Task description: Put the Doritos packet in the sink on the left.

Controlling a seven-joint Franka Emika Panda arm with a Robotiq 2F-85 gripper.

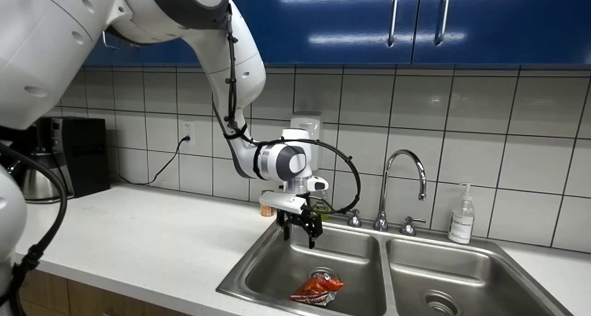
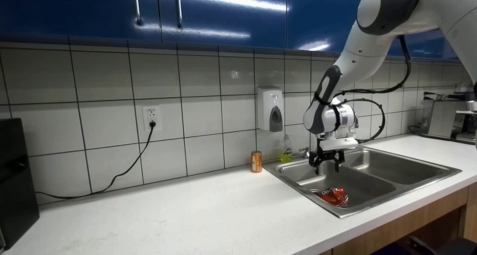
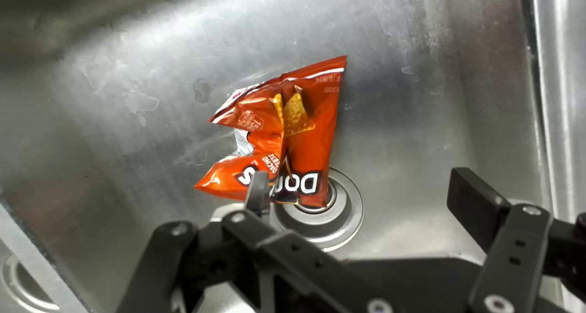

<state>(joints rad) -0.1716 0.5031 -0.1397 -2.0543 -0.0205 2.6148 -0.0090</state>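
Note:
The crumpled red-orange Doritos packet (image 1: 318, 289) lies on the floor of the left sink basin (image 1: 364, 279), partly over its drain. In an exterior view the packet (image 2: 335, 197) is in the nearer basin (image 2: 369, 191). In the wrist view the packet (image 3: 309, 139) lies flat and creased, its lettering upside down, with one finger covering a bit of it. My gripper (image 1: 299, 240) is open and empty, above the basin and apart from the packet. It also shows in an exterior view (image 2: 327, 169). In the wrist view its fingers (image 3: 359, 187) are wide apart.
A second basin (image 1: 466, 265) adjoins this one across a metal divider. The faucet (image 1: 383, 191) rises behind the sink. An orange can (image 2: 256, 161), a dish soap bottle (image 2: 286, 150) and a pump bottle (image 1: 461, 219) stand along the back. Blue cabinets (image 1: 332, 25) hang above.

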